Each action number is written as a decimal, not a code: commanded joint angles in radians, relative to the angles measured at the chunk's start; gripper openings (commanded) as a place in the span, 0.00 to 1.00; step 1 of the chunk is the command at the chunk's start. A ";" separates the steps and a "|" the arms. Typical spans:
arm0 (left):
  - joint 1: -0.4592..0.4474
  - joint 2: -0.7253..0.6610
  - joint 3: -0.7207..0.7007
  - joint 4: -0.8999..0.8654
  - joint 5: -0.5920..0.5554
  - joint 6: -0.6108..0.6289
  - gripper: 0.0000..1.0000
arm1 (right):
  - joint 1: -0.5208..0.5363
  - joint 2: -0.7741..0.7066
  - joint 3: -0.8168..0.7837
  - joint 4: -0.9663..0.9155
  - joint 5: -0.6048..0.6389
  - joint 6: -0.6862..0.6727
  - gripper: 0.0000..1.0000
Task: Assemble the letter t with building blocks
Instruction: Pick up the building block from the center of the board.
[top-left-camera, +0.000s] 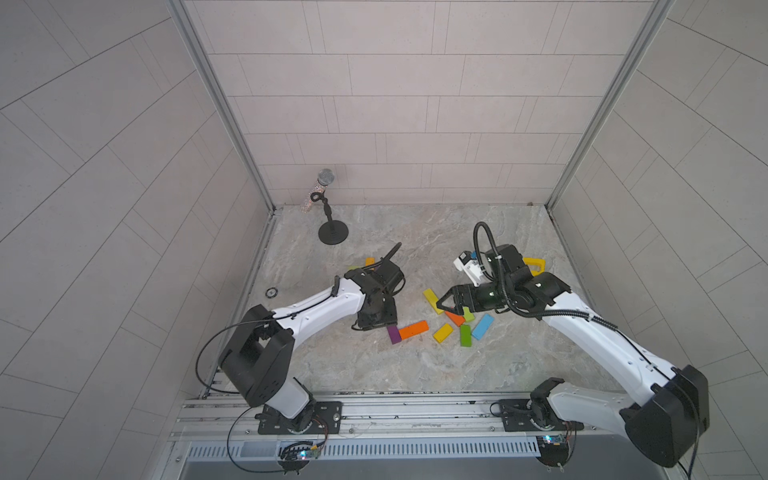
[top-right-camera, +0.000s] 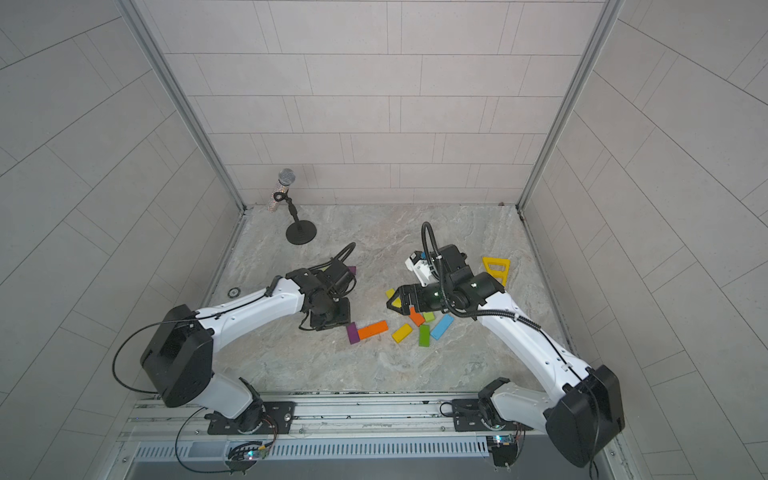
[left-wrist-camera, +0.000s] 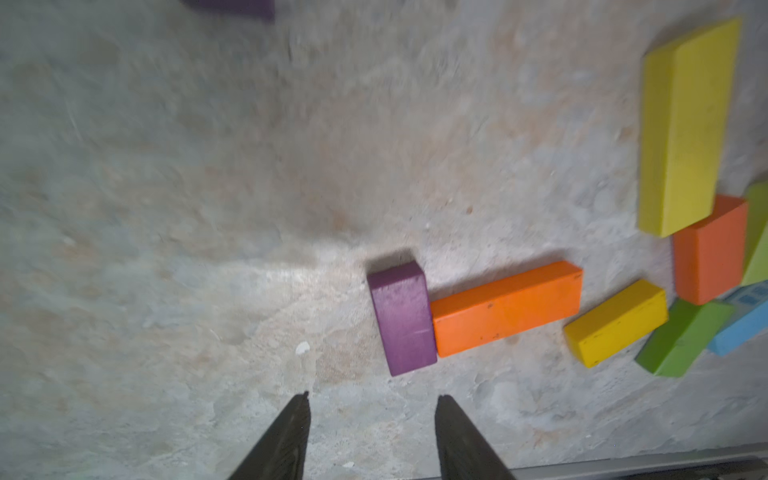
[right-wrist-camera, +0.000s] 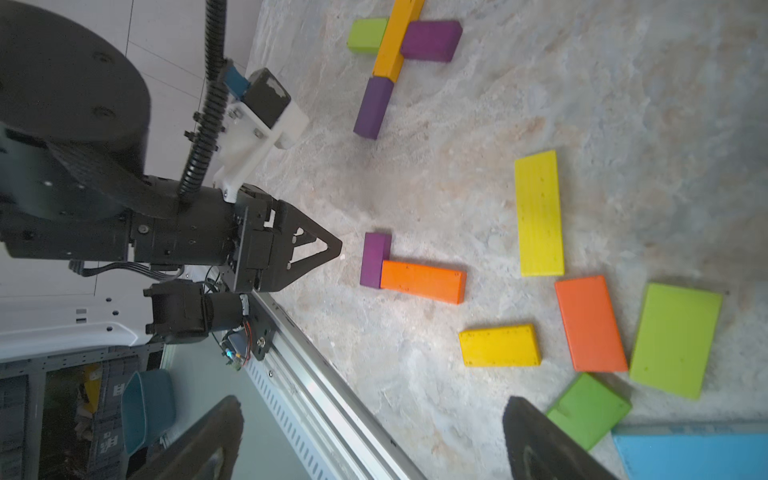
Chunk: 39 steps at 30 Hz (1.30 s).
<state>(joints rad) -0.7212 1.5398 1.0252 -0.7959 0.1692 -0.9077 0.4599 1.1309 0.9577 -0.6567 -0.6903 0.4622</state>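
Observation:
A purple block (left-wrist-camera: 402, 318) lies end-on against a long orange block (left-wrist-camera: 505, 307), forming an L on the marble table (top-left-camera: 374, 365). My left gripper (left-wrist-camera: 374, 397) hovers just beside the purple block, open, with nothing between its fingers. To the right lie loose building blocks: a long yellow one (top-left-camera: 432, 300), a short yellow one (top-left-camera: 443, 332), orange (top-left-camera: 455, 319), green (top-left-camera: 466, 335) and light blue (top-left-camera: 482, 326). My right gripper (right-wrist-camera: 374, 401) hangs wide open and empty above this pile. In the right wrist view a cross of lime, yellow and purple blocks (right-wrist-camera: 395, 41) lies behind the left arm.
A microphone on a black stand (top-left-camera: 328, 208) is at the back left. A yellow triangular frame (top-right-camera: 496, 268) lies behind the right arm. A small round ring (top-left-camera: 271, 292) sits at the left wall. A metal rail (top-left-camera: 374, 411) runs along the table's front edge.

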 joint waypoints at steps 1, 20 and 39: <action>-0.031 -0.030 -0.064 0.077 -0.010 -0.225 0.53 | 0.003 -0.059 -0.067 -0.013 -0.082 0.053 1.00; -0.096 0.104 -0.069 0.241 -0.121 -0.418 0.50 | 0.003 -0.120 -0.179 0.045 -0.156 0.085 1.00; -0.098 0.184 0.018 0.130 -0.157 -0.337 0.46 | -0.004 -0.120 -0.184 0.044 -0.161 0.078 1.00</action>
<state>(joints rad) -0.8124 1.7023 1.0126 -0.6193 0.0437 -1.2655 0.4587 1.0161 0.7788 -0.6125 -0.8356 0.5507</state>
